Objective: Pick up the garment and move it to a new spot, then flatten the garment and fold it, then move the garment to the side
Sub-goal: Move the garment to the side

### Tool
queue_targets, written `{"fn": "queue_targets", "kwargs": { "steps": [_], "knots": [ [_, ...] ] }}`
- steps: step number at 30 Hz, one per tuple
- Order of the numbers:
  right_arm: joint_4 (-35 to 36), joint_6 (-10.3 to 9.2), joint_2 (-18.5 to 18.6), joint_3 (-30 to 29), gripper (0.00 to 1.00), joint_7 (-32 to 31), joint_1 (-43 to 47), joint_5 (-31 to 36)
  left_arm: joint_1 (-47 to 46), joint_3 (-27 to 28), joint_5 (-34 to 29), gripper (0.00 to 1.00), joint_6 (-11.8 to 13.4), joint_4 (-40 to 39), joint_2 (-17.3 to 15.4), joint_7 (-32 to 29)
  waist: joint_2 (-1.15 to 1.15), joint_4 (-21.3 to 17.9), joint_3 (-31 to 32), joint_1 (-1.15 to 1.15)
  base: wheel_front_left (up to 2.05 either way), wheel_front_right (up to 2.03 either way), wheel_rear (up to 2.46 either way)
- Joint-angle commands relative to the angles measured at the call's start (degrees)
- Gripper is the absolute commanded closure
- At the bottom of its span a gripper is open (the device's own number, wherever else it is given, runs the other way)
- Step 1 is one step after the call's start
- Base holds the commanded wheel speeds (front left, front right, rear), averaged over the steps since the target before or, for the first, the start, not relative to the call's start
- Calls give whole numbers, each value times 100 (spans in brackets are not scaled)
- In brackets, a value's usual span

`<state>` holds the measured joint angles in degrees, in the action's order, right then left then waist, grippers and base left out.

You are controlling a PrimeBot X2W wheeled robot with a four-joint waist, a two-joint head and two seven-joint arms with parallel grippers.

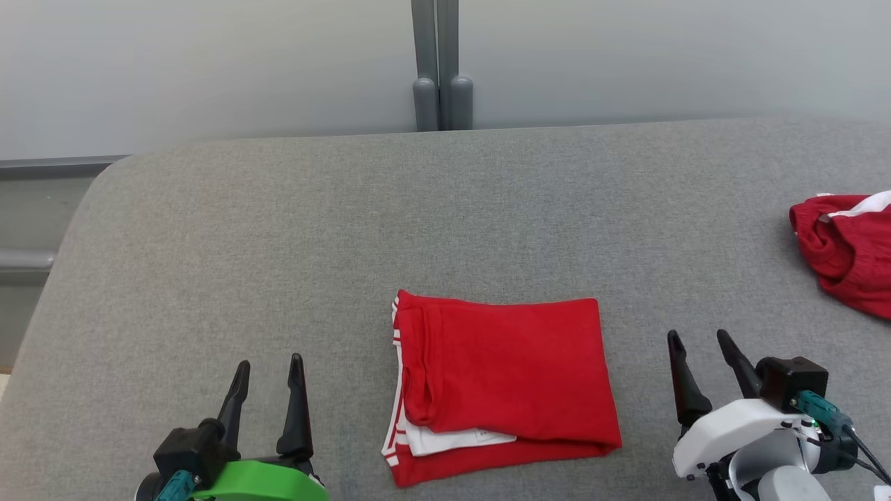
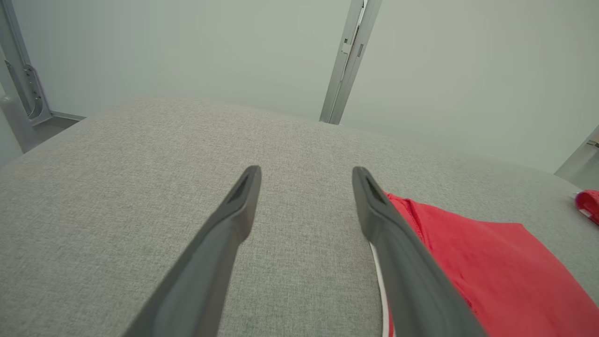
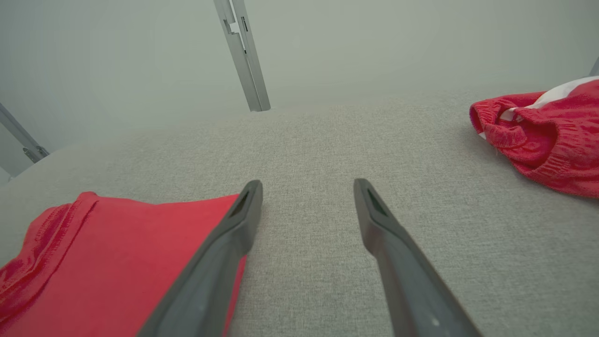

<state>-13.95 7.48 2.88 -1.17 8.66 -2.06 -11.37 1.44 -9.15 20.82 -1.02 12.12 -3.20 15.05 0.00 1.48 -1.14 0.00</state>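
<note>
Left gripper (image 1: 270,362): two long dark fingers on a green-collared wrist, lower left of the head view, spread wide, nothing between them, tips over bare table
Right gripper (image 1: 697,335): two long dark fingers on a white housing, lower right, likewise spread wide and holding nothing
Red garment (image 1: 501,376): soft red fabric with white-striped hems, folded into a flat, near-square stack on the grey woven tabletop (image 1: 278,229), at the near edge between the two grippers and touching neither
Way from the claws: inward of both, so to the right of the left gripper and to the left of the right one; its far edge is about level with the fingertips
Long axis: slightly wider than deep, running left to right across the robot's front; striped hems and white lining on the left edge, a plain straight edge on the right
Nearer arm: the right by a little, as its inner finger stands just beside the plain edge while the left has a wider strip of table to cross
Crumpled red and white clothing (image 1: 846,250): far right of the table, well apart from the stack
Step in hand: folding looks done; shifting the stack aside is what remains
Coming move, as a judgement: only the right claw reaches inward along the long axis to take the plain edge, while the left stays put and open
</note>
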Motion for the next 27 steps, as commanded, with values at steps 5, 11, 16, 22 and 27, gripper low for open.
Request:
{"fn": "queue_targets", "kwargs": {
  "steps": [5, 11, 16, 22, 27],
  "knots": [
    [-562, 1, 29, 180, 0, -782, -331, -191, -24, -77, -48, 0, -39, 32, 7, 14, 0, 206, -126, 0, 0, 0, 0],
    [-1035, 1, 85, 489, 0, -1221, -675, -667, -109, -95, -48, 0, -14, 35, 15, 15, 0, 462, -290, 0, 0, 0, 0],
    [-1387, 1, 151, 647, 0, -1500, -892, -885, -148, -71, -38, 0, -12, 22, 21, 14, 0, 598, -369, 0, 0, 0, 0],
    [-1626, 1, 218, 959, 45, -1700, -1104, -1208, -172, -33, -30, 0, 0, -12, 25, 14, 0, 622, -437, 0, 0, 0, 0],
    [-1674, 1, 340, 1118, 100, -1561, -1285, -1335, -190, -14, -36, 0, -3, -41, 26, 15, 0, 496, -500, 0, 0, 0, 0]
  ]
}}
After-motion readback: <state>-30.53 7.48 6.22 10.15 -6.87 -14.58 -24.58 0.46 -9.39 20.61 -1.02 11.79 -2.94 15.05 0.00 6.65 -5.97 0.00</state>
